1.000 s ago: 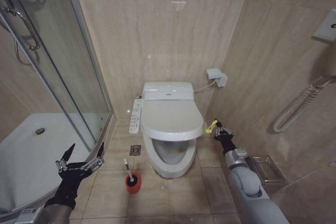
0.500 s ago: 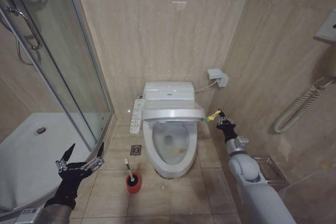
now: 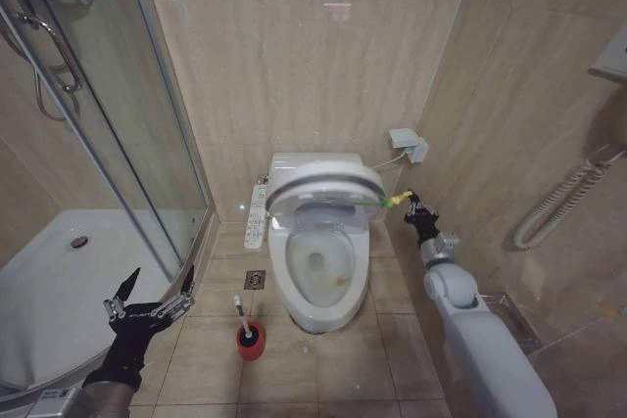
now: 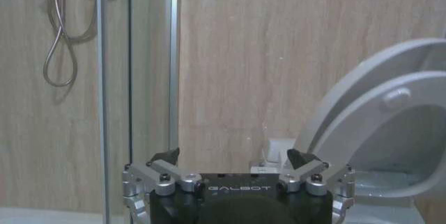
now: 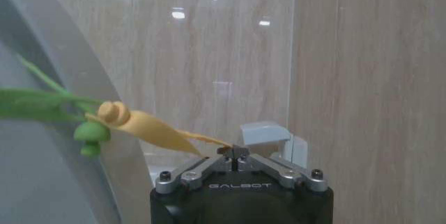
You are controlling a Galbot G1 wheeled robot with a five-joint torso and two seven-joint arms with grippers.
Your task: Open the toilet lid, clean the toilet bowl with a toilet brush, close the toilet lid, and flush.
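the toilet lid (image 3: pixel 323 183) stands raised at a steep tilt, its top edge leaning toward the tank (image 3: pixel 315 165) and the tiled wall behind, with the toilet bowl (image 3: pixel 318 276) open below it. a green-and-yellow band (image 3: pixel 382 202) runs taut from the lid's right edge out to the right gripper (image 3: pixel 412 205), which sits just beside the toilet on its right, near the small white box (image 3: pixel 405 143) on the wall. in the right wrist view the right gripper (image 5: pixel 235 153) has its fingertips pinched together on the thin end of the yellow band (image 5: pixel 150 129), and the green part of the band leads off to the grey curve of the lid (image 5: pixel 70 130).

the left gripper (image 3: pixel 152 293) hovers low on the robot's left, above the floor beside the shower tray (image 3: pixel 49 291) and the glass shower door (image 3: pixel 118 115), well apart from the toilet. its fingers (image 3: pixel 125 289) are spread wide and grasp nothing; the left wrist view shows the left gripper (image 4: pixel 237 158) with a clear gap between the two tips, and the raised lid (image 4: pixel 362 93) and seat (image 4: pixel 411 109) off to one side.

the toilet brush (image 3: pixel 239 313) stands in its red cup holder (image 3: pixel 249 342) on the floor tiles, between the left gripper and the bowl's base, its white handle leaning slightly.
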